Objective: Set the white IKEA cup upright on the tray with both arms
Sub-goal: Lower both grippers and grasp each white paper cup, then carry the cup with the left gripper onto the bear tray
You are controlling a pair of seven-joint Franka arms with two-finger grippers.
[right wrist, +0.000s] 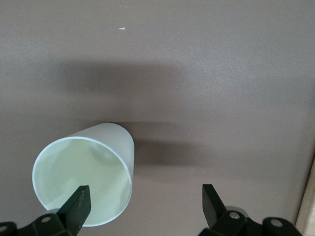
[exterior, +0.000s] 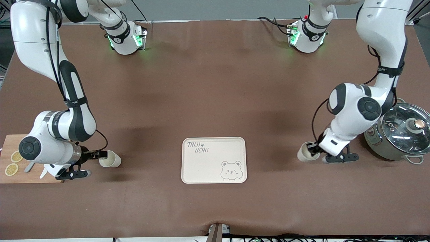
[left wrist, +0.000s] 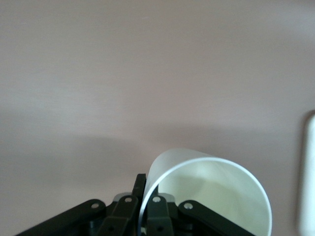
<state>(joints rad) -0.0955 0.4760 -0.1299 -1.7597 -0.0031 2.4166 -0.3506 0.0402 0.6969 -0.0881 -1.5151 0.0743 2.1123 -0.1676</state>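
My left gripper [left wrist: 142, 204] is clamped on the rim of one white plastic cup [exterior: 305, 152]; my right gripper [right wrist: 142, 206] is wide open over one side of the other white cup [exterior: 111, 159]. Close right squarely on its wall, then carry both to the cream rectangular tray [exterior: 201, 161] between them

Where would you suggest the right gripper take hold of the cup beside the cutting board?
Probably the rim wall: the cup lies on its side, mouth facing the open right gripper, so come from the cutting board end, one finger inside the mouth.
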